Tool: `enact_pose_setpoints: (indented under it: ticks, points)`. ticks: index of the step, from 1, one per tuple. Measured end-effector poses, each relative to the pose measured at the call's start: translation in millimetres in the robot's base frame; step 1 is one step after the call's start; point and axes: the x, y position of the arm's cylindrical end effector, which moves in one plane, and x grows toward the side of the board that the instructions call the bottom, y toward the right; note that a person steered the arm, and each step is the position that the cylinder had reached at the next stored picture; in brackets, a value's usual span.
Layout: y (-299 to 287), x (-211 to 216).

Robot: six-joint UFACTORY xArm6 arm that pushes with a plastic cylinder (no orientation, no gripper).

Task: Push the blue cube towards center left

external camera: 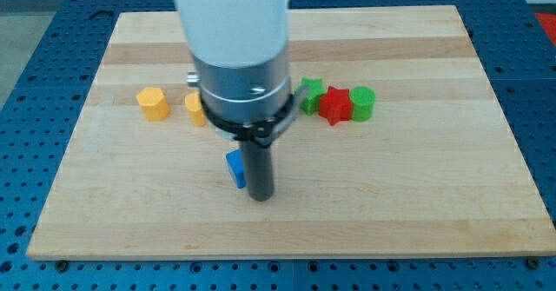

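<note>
One blue cube (235, 168) touching my tip (261, 196)

My tip (261, 195) beside blue cube (235, 168)

Robotics lab, wooden board (417, 48) on blue perforated bench (530, 30) (grid of holes)

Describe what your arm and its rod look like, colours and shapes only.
My arm has a white, rounded upper housing, blurred in this view. Below it sits a silver-grey metal cylinder with a small screw or hole, then a black collar. A straight dark rod hangs from it, ending in my tip. No cables show.
</note>
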Motion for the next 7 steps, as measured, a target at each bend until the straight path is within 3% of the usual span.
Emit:
enact_pose_setpoints:
  ticks: [1, 2, 5, 6, 7]
  points:
    - [53.2, -1.2]
    - [66.3, -16.2]
    - [-124.1, -20.4]
    - [-127.2, -17.9]
    - [-81.5, -13.5]
